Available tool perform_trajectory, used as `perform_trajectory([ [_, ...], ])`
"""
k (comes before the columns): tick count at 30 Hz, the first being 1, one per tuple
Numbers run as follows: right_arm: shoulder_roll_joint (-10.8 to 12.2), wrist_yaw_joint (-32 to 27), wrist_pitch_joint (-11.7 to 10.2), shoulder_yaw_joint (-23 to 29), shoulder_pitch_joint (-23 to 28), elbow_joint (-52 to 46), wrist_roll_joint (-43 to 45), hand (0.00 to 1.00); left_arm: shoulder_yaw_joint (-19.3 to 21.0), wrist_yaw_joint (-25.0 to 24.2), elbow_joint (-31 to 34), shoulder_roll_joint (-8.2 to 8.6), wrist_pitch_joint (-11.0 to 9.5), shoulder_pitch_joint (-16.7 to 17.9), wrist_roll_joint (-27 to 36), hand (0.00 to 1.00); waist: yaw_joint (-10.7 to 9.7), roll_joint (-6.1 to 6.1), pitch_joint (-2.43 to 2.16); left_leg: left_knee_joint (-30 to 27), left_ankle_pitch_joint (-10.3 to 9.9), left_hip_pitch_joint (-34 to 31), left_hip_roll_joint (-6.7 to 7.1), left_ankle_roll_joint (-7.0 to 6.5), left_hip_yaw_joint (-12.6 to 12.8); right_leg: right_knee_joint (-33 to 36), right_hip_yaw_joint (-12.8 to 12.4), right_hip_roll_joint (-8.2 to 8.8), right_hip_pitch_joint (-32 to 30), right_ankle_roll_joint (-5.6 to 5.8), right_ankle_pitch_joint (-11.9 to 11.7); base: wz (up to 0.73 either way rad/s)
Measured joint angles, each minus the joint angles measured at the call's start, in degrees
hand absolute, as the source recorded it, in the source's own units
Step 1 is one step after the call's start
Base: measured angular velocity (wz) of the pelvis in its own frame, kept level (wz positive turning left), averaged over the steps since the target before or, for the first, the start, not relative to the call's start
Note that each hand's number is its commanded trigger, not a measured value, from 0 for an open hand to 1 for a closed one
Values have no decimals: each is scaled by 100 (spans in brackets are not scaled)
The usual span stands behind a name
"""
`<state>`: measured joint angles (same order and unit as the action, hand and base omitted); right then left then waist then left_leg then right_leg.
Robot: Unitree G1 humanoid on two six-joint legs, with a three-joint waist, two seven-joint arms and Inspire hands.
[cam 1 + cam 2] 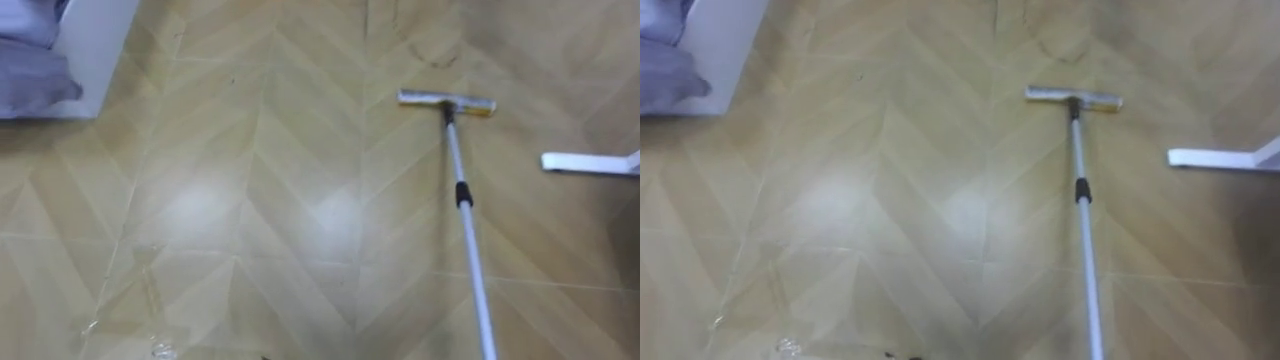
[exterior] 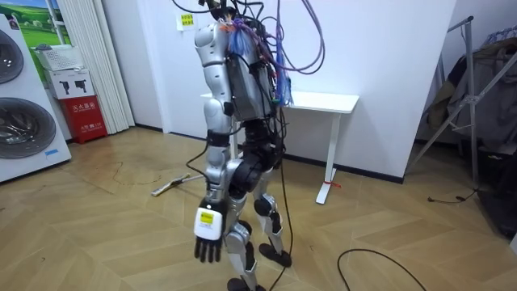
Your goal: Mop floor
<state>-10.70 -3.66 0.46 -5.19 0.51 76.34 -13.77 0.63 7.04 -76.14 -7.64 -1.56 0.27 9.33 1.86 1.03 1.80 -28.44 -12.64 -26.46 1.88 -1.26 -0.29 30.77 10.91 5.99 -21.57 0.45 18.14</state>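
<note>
Mop point(image 1: 463, 195) is just lying flat on the floor point(image 1: 250, 200) — head at the far end, near a white table foot point(image 1: 590, 162), pole running back toward the robot. Left hand point(image 2: 207, 238) hangs down by the thigh, fingers loose, holding nothing. Robot's standing upright near the white table point(image 2: 323, 102).
</note>
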Motion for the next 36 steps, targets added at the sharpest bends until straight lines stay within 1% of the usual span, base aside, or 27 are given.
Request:
perform_trajectory([
  [2, 3, -13, 64, -3, 0, 86, -54, 100, -4, 30, -169, -63, 198, 10, -116, 0, 10, 1, -4, -517, -167, -374, 16, 36, -34, 563, 13, 74, -385, -53, 259, 16],
  [4, -23, -117, 258, -36, 7, 255, -228, 100, -86, 28, -211, -87, 471, 36, -275, 0, 12, 41, -22, -1292, -424, -956, 82, 78, -150, 1444, 1, 168, -936, -108, 708, 37],
  [5, -19, -123, 320, -39, 5, 297, -273, 100, -101, 26, -217, -92, 515, 38, -271, 0, 21, 46, -24, -1467, -474, -1086, 82, 94, -164, 1645, -12, 173, -1069, -133, 790, 35],
  [7, 4, -121, 499, -79, -51, 458, -396, 100, -102, 23, -244, -109, 682, 26, -277, 0, 162, 54, -52, -2099, -601, -1575, 82, 211, -295, 2312, 15, 165, -1505, -280, 1032, 21],
  [8, 8, -122, 535, -80, -82, 502, -391, 100, -108, 20, -244, -112, 720, 26, -280, 0, 172, 53, -54, -2219, -615, -1669, 74, 236, -321, 2442, 37, 165, -1567, -331, 1082, 19],
  [9, 7, -118, 593, -79, -193, 661, -389, 100, -152, 11, -280, -119, 826, 32, -279, 0, 191, 33, -64, -2494, -629, -1807, 68, 290, -348, 2708, 59, 225, -1686, -435, 1211, 22],
  [10, -16, -115, 671, -80, -354, 786, -389, 100, -229, 4, -294, -131, 931, 47, -276, 0, 200, 17, -66, -2837, -632, -1950, 45, 313, -342, 2994, 86, 250, -1773, -468, 1372, 21],
  [11, -31, -110, 711, -80, -414, 848, -388, 100, -281, -4, -320, -143, 982, 54, -280, 0, 220, 21, -67, -3102, -614, -2044, 6, 339, -327, 3138, 94, 227, -1825, -485, 1462, 0],
  [12, -63, -77, 792, -92, -481, 929, -378, 100, -377, -36, -364, -190, 1056, 55, -266, 0, 339, -9, -82, -3780, -503, -2270, -101, 391, -291, 3436, 46, 131, -1845, -566, 1638, -30],
  [13, -104, -9, 901, -96, -660, 1025, -365, 100, -481, -64, -360, -248, 1097, 142, -249, 0, 437, -58, -77, -4460, -255, -2486, -142, 369, -261, 3732, -33, 57, -1839, -664, 1793, -44],
  [14, -143, 36, 943, -110, -744, 1042, -364, 100, -538, -78, -380, -263, 1126, 174, -213, 0, 480, -80, -75, -4730, -100, -2574, -173, 332, -256, 3838, -65, 2, -1833, -699, 1848, -54],
  [15, -239, 148, 955, -164, -912, 1025, -410, 100, -620, -131, -380, -269, 1147, 225, -197, 0, 553, -53, -79, -4972, 147, -2720, -233, 305, -254, 3948, -150, -177, -1815, -744, 1898, -42],
  [17, -344, 304, 946, -275, -1127, 932, -528, 100, -645, -217, -365, -278, 1106, 240, -205, 0, 608, -55, -74, -4705, 162, -2804, -202, 329, -62, 3990, -299, -333, -1813, -773, 1914, -25],
  [19, -441, 475, 947, -425, -1348, 845, -742, 100, -633, -370, -354, -295, 1057, 281, -209, 0, 595, -35, -86, -3472, 77, -2720, -177, 286, 377, 3900, -370, -373, -1776, -723, 1939, -5],
  [20, -444, 513, 946, -431, -1361, 843, -751, 100, -632, -399, -319, -295, 1052, 271, -218, 0, 587, -27, -89, -3101, 75, -2650, -144, 281, 428, 3848, -370, -371, -1735, -688, 1956, -7],
  [21, -435, 575, 939, -460, -1350, 837, -828, 100, -640, -461, -298, -302, 1049, 334, -210, 0, 571, -19, -92, -2727, 120, -2514, -71, 179, 439, 3751, -382, -356, -1597, -644, 1977, 0],
  [23, -446, 701, 959, -486, -1169, 845, -932, 100, -659, -598, -305, -302, 1061, 367, -214, 0, 504, -5, -104, -2582, 58, -2227, -11, 86, 486, 3441, -383, -286, -1226, -568, 2013, 11],
  [24, -492, 791, 971, -486, -979, 849, -984, 100, -658, -670, -296, -302, 1060, 360, -213, 0, 455, 2, -123, -2433, 13, -2028, -6, 16, 571, 3194, -385, -239, -967, -514, 1998, 21],
  [26, -656, 939, 968, -491, -637, 973, -1040, 100, -646, -780, -288, -298, 1053, 297, -223, 0, 401, 42, -202, -2235, -207, -1763, 131, -352, 732, 2956, -535, -151, -724, -399, 1810, 20],
  [27, -799, 1011, 986, -599, -463, 1093, -1010, 100, -637, -781, -318, -281, 1057, 220, -224, 0, 357, 36, -201, -2231, -350, -1687, 258, -582, 793, 3217, -735, -104, -807, -267, 1744, 19],
  [28, -816, 1001, 1094, -748, -270, 1103, -970, 100, -626, -756, -330, -276, 1072, 127, -236, 0, 297, 65, -197, -2283, -478, -1649, 401, -670, 760, 3865, -860, -82, -1131, -81, 1295, 14],
  [30, -767, 1003, 1315, -816, -17, 1096, -975, 100, -626, -670, -167, -270, 1060, 48, -265, 0, 261, 187, -175, -2284, -691, -1555, 399, -698, 667, 4422, -1030, -126, -1663, -27, 763, -7],
  [31, -665, 999, 1463, -816, 90, 1091, -986, 100, -623, -560, -70, -257, 1024, 12, -263, 0, 222, 254, -127, -2227, -738, -1471, 387, -671, 588, 4256, -1030, -150, -2030, -18, 763, -11],
  [32, -581, 994, 1503, -817, 147, 1089, -986, 100, -639, -501, -28, -238, 1023, 12, -261, 0, 137, 294, -124, -2204, -770, -1450, 373, -665, 541, 4005, -1013, -150, -2184, 4, 749, 13],
  [33, -385, 990, 1518, -812, 262, 1059, -985, 100, -647, -410, 7, -209, 1029, 7, -249, 0, -57, 320, -127, -2127, -802, -1401, 375, -670, 492, 3231, -1037, -110, -2365, 69, 674, 23],
  [34, -219, 1001, 1521, -810, 350, 1049, -987, 100, -645, -362, 24, -177, 1037, 6, -234, 0, -148, 303, -123, -2099, -910, -1342, 378, -626, 486, 2427, -1115, -120, -2457, 46, 442, 14],
  [36, -80, 996, 1539, -811, 459, 1049, -960, 100, -629, -316, 17, -80, 1108, 5, -258, 0, -155, 258, -95, -2207, -1128, -1254, 358, -515, 408, 2127, -1074, -146, -2547, -21, -45, -16],
])
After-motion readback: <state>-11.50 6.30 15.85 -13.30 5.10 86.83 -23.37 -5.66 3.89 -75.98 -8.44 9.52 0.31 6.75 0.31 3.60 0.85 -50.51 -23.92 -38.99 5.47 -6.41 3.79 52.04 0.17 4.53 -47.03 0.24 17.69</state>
